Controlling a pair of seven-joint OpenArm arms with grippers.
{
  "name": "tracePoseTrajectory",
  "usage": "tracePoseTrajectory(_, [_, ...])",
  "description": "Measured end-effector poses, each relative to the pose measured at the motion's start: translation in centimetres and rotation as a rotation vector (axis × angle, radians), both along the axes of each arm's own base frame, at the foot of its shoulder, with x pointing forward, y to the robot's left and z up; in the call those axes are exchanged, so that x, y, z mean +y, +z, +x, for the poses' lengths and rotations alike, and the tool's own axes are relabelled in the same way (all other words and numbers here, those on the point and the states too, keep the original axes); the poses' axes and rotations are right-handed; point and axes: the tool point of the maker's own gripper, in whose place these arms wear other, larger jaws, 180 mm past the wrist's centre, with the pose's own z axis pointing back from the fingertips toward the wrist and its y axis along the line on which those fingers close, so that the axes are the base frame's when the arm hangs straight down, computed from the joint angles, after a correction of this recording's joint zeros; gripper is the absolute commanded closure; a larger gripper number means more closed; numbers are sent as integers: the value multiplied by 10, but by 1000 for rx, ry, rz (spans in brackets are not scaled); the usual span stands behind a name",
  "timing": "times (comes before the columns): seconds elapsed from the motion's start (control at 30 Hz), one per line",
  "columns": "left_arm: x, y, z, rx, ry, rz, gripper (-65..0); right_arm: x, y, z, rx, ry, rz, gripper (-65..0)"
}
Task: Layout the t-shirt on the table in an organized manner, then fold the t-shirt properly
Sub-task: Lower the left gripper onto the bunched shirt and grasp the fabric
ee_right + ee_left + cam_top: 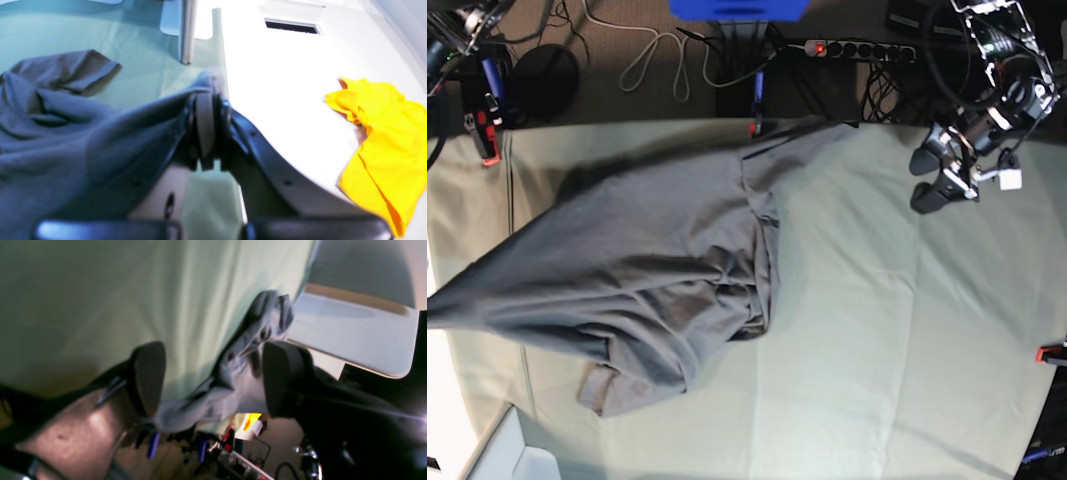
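Observation:
The dark grey t-shirt (657, 270) lies crumpled on the table (877, 350), stretched from the table's far edge to a point at the left edge of the base view. My right gripper (205, 133) is shut on an edge of the t-shirt (66, 133) and holds it taut past the table (140, 50) edge; it is out of the base view. My left gripper (924, 178) is open and empty above the far right of the table, apart from the shirt. In the left wrist view its gripper (213, 353) frames a bunched part of the t-shirt (240, 380) lying on the table (100, 290).
A yellow cloth (383, 140) lies on a white surface beside the table. A metal post (186, 30) stands near the table edge. Red clamps (489, 150) (1052, 352) grip the table's edges. Cables and a power strip (857, 48) lie behind. A white board (350, 333) is off the table's edge.

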Motion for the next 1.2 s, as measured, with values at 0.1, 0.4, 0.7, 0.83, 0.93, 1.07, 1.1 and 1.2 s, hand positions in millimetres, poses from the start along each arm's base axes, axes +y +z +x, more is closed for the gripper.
tracePoseTrajectory(0.1, [-26, 15, 29, -62, -62, -23, -447, -13, -5, -6, 13, -33, 8, 0])
tracePoseTrajectory(0.4, [-150, 21, 99, -145, -343, 177, -448, -14, -23, -21, 78, -31, 7, 0])
tracePoseTrajectory(0.7, [-221, -35, 106, -85, -459, 303, -444, -7, -31, -21, 76, -31, 31, 0])
tracePoseTrajectory(0.83, [-214, -37, 113, -86, -436, 315, -444, -7, -31, -21, 75, -30, 32, 0])
tracePoseTrajectory(0.93, [-210, -38, 115, -89, -429, 332, -439, -8, -34, -21, 78, -32, 41, 0])
tracePoseTrajectory(1.07, [-203, -41, 114, -83, -437, 340, -324, -14, -58, -26, 124, -56, 94, 0])
tracePoseTrajectory(1.1, [-199, -39, 113, -81, -436, 344, -300, -15, -63, -27, 131, -60, 109, 0])
tracePoseTrajectory(1.2, [-191, -19, 120, -139, -406, 333, -311, -19, -68, -29, 145, -66, 115, 0])
